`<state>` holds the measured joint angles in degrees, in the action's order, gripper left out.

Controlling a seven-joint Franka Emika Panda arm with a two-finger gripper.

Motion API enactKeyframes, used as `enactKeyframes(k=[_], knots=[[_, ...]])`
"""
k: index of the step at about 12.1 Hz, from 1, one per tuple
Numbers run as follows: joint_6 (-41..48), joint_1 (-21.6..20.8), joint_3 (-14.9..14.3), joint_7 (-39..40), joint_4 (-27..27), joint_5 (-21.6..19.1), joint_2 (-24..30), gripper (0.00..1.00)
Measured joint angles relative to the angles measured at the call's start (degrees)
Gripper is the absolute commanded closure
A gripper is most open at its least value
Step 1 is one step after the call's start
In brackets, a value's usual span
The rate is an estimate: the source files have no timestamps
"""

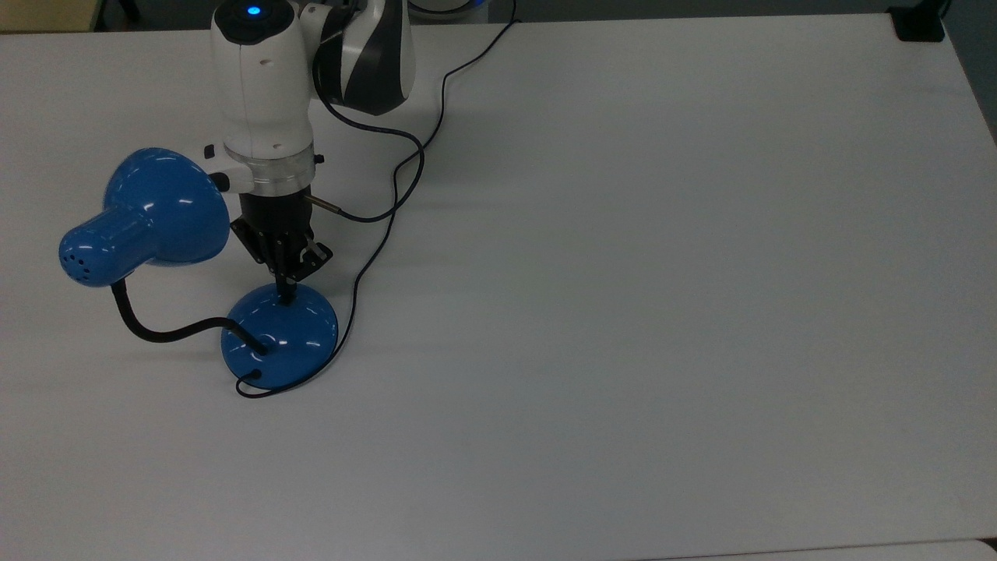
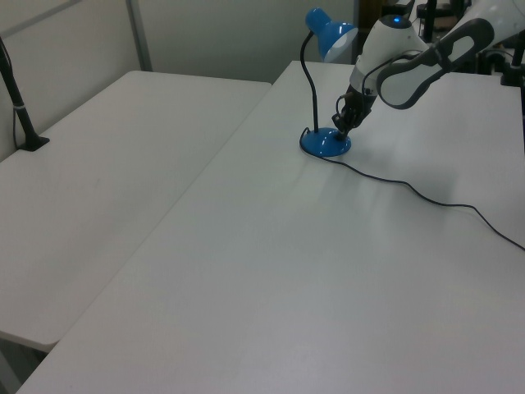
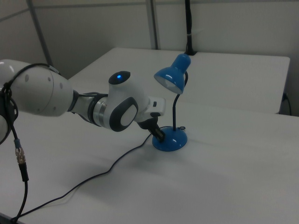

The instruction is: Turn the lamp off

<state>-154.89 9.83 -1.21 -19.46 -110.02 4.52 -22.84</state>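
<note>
table [image 1: 623, 273]: white, lamp cord [image 1: 374, 241] trailing across it | lamp [image 1: 280, 335]: blue, standing near the top view's left, shade dark, no glow beneath | gripper [image 1: 288, 294]: tip pressed on the lamp base; fingers look together

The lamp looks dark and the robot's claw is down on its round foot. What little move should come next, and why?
Probably a short lift straight up and away. The lamp shows no glow in its shade or on the table, so the switch seems pressed already. The gripper rests its tip on the domed base; backing off gently should avoid dragging the lamp.
</note>
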Motion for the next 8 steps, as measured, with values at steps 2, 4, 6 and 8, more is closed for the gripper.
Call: enactKeyframes(k=[2, 4, 6, 8], knots=[[0.00, 0.00, 0.00, 0.27, -0.03, 0.17, 0.00, 1.00], [1.08, -0.01, 0.00, 0.36, -0.03, 0.18, 0.13, 1.00], [6.71, -0.14, 0.14, 0.61, 0.05, 0.19, 0.94, 0.95], [14.46, -1.47, 1.00, 1.04, 0.64, 0.22, 3.90, 0.93]])
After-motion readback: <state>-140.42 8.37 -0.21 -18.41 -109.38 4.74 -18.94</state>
